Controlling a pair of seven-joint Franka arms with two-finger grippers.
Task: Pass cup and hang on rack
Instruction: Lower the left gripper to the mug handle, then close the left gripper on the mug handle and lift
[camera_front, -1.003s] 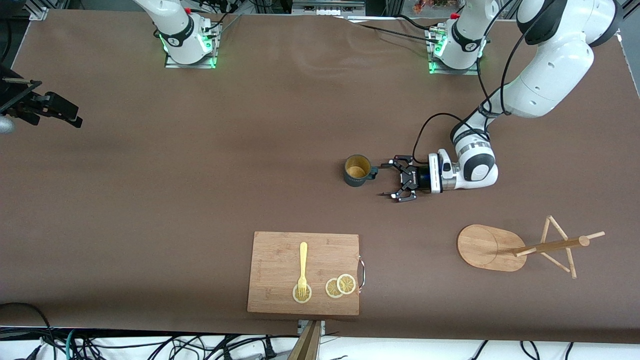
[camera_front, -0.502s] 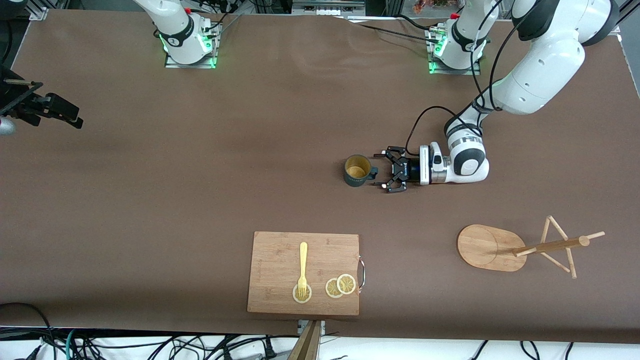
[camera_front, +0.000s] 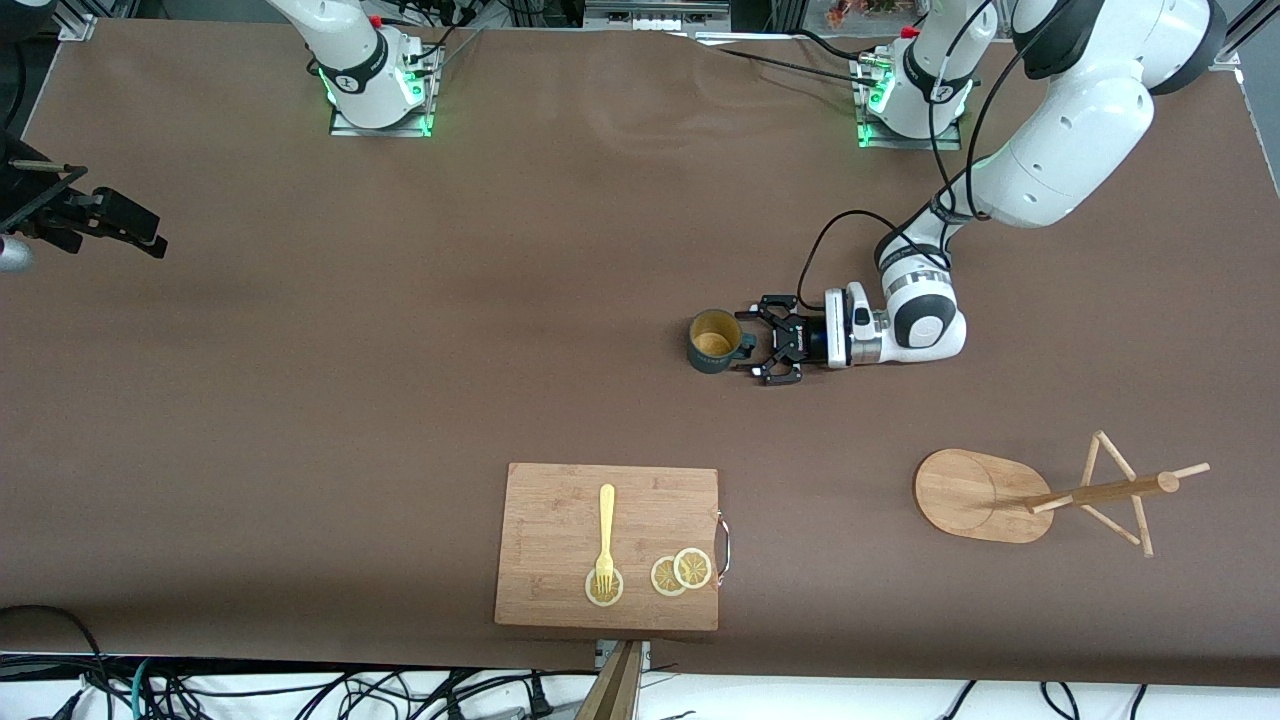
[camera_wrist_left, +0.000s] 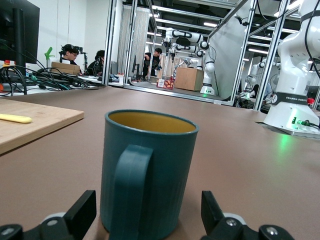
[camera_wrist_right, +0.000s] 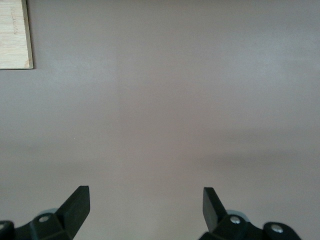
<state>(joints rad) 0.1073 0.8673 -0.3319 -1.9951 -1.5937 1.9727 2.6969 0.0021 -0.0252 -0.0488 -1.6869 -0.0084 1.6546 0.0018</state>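
Early stage: cup (camera_front: 714, 342) upright on table (camera_front: 400, 380), frame centre, not lifted; left claw (camera_front: 762, 346) wide, straddling its handle; rack (camera_front: 1060, 495) lower right, bare; right claw (camera_wrist_right: 145, 210) wide, waiting at the left edge.

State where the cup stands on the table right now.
In the front view, the cup stands upright mid-table, farther from the camera than the cutting board, with the left gripper at its handle.
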